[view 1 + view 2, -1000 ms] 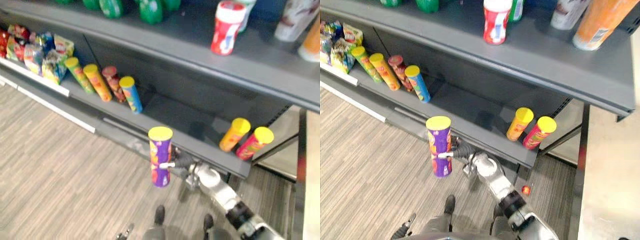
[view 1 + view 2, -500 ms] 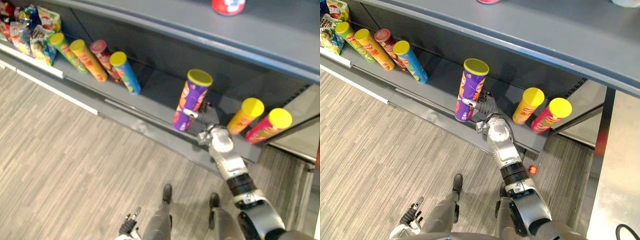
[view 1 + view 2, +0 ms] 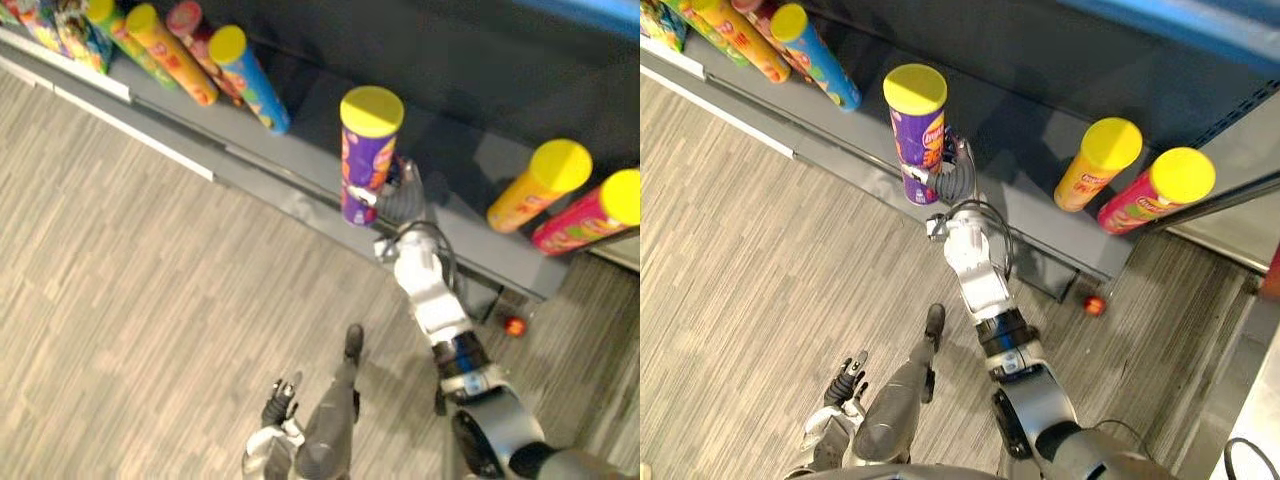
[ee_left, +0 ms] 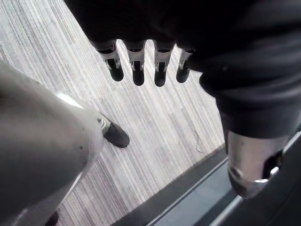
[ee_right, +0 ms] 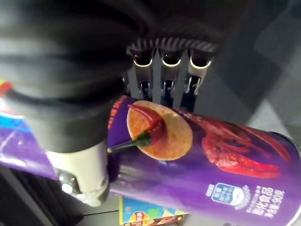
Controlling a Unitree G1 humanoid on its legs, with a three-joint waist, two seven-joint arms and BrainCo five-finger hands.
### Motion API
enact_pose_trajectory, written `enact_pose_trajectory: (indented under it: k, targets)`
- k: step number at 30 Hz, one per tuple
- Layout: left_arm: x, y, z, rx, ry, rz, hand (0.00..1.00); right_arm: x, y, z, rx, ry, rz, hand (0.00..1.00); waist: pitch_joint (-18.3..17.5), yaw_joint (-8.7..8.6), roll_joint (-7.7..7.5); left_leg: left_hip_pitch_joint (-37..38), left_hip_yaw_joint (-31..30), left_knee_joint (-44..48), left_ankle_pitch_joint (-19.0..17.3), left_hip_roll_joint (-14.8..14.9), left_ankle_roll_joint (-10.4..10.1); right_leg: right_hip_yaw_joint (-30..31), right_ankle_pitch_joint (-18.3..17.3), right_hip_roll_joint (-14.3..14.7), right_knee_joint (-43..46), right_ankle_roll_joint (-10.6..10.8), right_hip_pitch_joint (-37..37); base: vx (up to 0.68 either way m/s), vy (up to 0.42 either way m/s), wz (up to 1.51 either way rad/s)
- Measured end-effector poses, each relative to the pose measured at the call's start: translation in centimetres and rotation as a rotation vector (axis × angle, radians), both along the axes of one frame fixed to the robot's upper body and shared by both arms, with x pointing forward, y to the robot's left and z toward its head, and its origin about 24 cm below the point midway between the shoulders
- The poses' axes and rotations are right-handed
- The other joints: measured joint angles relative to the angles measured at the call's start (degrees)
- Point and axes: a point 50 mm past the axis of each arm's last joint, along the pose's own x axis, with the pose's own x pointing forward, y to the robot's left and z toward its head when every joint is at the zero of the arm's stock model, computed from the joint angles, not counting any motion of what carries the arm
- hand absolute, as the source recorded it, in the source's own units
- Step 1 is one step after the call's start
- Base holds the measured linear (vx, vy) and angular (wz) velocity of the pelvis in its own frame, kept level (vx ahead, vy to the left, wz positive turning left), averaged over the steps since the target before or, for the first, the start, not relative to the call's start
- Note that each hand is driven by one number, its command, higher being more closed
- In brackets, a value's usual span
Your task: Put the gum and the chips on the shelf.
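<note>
Left of frame: a row of yellow-lidded cans leans on the bottom shelf (image 3: 305, 135), among them an orange can (image 3: 175, 58) and, innermost, a blue can (image 3: 252, 85). Low down over the wood-grain floor (image 3: 120, 250), the left hand (image 3: 280, 403) hangs idle, fingers (image 4: 138, 70) straight and loose, holding nothing. It is far from the shelf, so it is not the working hand. Centre: the purple chips can (image 3: 368, 160) stands with its long axis upright and the yellow lid on top. Its base is at the front strip of the shelf board, though I cannot tell whether it bears on the board or is just above it. The right hand (image 3: 393, 200) holds the can low on its right-hand side. In the right wrist view the fingers (image 5: 168, 70) are curled round the far side and the thumb (image 5: 82, 174) lies across the near side, so the grip is closed on the can. The can lies straight ahead of the palm, touching it. Judgement: the placing is not yet done, and what remains is to move the can further in and set it down, then let go and draw back without tipping the can. Right of it, the second orange can (image 3: 535, 188) and a red can (image 3: 590, 218) lean on the shelf, well apart from the purple one. The blue can is also well apart, so the gap looks free. A small red ball (image 3: 515, 325) lies on the floor under the shelf end, out of the way.
</note>
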Motion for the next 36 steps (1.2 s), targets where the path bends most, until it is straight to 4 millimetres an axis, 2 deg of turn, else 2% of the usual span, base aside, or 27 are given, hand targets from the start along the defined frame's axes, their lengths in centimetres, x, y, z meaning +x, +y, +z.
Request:
enact_pose_trajectory:
  k: [2, 5, 12, 16, 21, 26, 29, 33, 36]
  targets:
    - [1.1, -0.6, 0.5, -0.017, -0.032, 0.002, 0.00, 0.6, -0.5, 0.6, 0.019, -0.009, -0.043, 1.00, 0.59, 1.04, 0.05, -1.60, -0.04, 0.39, 0.31, -0.03, 0.31, -0.05, -0.01, -0.08, 0.66, -0.01, -1.73, 0.02, -0.041, 0.03]
    - [1.9, -1.1, 1.0, -0.019, -0.067, -0.006, 0.00, 1.1, -1.1, 2.2, 0.054, -0.046, -0.094, 1.00, 1.39, 1.30, 0.30, -2.85, -0.05, 0.52, 0.69, -0.34, 0.47, 0.02, -0.02, -0.36, 1.07, -0.03, -2.99, 0.02, -0.024, 0.03]
    - [2.7, -1.7, 1.6, -0.048, -0.103, 0.027, 0.00, 2.4, -3.5, 5.4, 0.063, -0.134, -0.226, 1.00, 2.32, 2.52, 0.62, -4.68, 0.18, 0.77, 0.69, -0.58, 0.49, 0.64, -0.02, -0.52, 1.71, -0.03, -5.18, 0.01, -0.024, -0.01]
    - [3.0, -1.9, 1.9, -0.044, -0.121, 0.012, 0.00, 2.4, -3.7, 6.5, 0.085, -0.171, -0.254, 1.00, 2.33, 2.76, 0.64, -6.16, 0.90, 0.77, 0.71, -0.74, 0.52, 1.54, -0.02, -0.52, 2.54, -0.03, -7.44, -0.01, -0.039, -0.06]
    - [3.7, -2.9, 2.7, -0.045, -0.163, -0.031, 0.00, 2.2, -5.1, 7.0, 0.081, -0.222, -0.379, 1.00, 2.54, 2.99, 1.08, -7.12, 1.47, 0.89, 0.77, -0.90, 0.60, 2.18, -0.02, -0.54, 3.13, -0.03, -8.90, -0.01, -0.042, -0.03]
    - [4.9, -4.1, 4.4, -0.053, -0.247, -0.067, 0.00, 0.3, -7.5, 8.7, 0.074, -0.367, -0.578, 1.00, 3.19, 4.02, 1.73, -9.85, 1.54, 1.66, 0.80, -1.26, 0.63, 2.89, -0.03, -0.69, 4.93, -0.04, -12.09, -0.02, -0.050, 0.02]
    - [5.6, -4.2, 5.7, 0.011, -0.300, -0.075, 0.00, -0.8, -8.9, 8.3, 0.135, -0.399, -0.685, 1.00, 3.39, 4.27, 2.10, -10.86, 1.54, 1.98, 0.79, -1.62, 0.66, 3.13, -0.26, -1.02, 5.43, 0.00, -13.15, -0.02, -0.033, 0.07]
    - [6.2, -4.3, 7.1, 0.080, -0.364, -0.096, 0.00, -1.7, -10.3, 6.8, 0.073, -0.409, -0.830, 1.00, 3.47, 4.77, 2.27, -12.50, 1.53, 2.63, 0.79, -2.42, 0.78, 3.69, -0.84, -1.63, 6.94, 0.14, -15.20, -0.01, -0.033, 0.06]
    - [6.3, -4.3, 7.7, 0.106, -0.390, -0.104, 0.00, -2.4, -10.5, 6.8, 0.039, -0.436, -0.875, 1.00, 3.47, 5.34, 2.27, -13.32, 1.54, 2.94, 0.74, -2.53, 0.82, 3.74, -0.93, -1.75, 7.60, 0.05, -16.09, -0.01, -0.042, 0.04]
